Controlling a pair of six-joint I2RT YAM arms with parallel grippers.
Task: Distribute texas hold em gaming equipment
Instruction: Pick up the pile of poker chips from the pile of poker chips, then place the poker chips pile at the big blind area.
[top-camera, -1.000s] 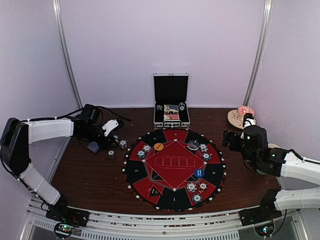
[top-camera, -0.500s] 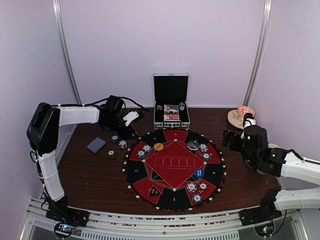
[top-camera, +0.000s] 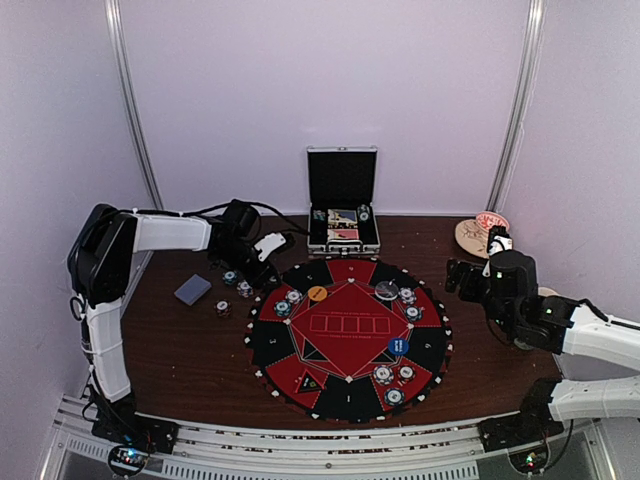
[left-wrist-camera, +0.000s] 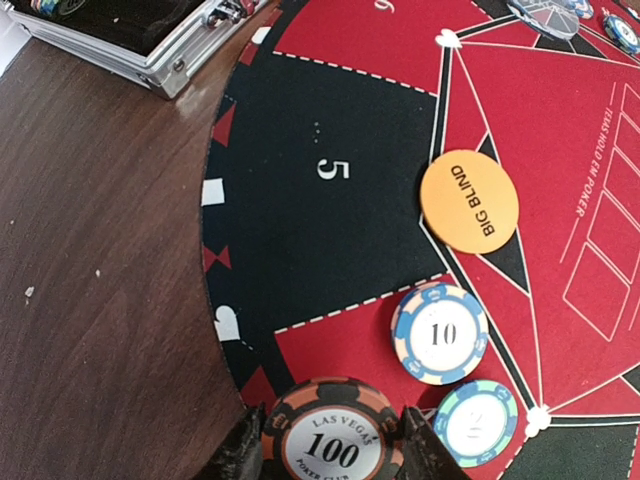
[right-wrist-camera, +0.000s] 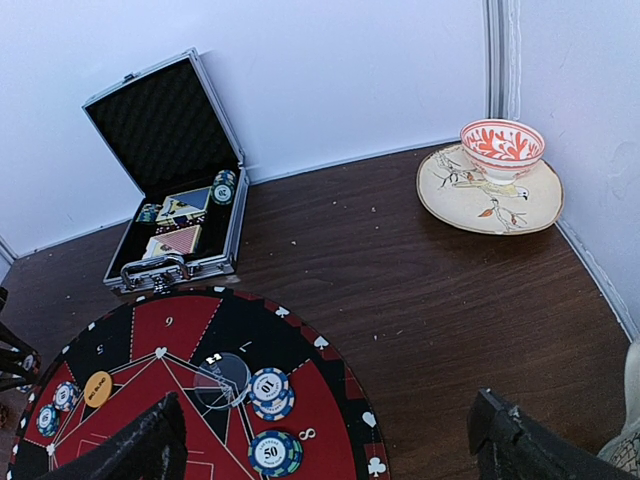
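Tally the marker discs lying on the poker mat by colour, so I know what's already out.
orange disc, marked BIG BLIND: 1
blue disc: 1
dark disc: 1
Total: 3
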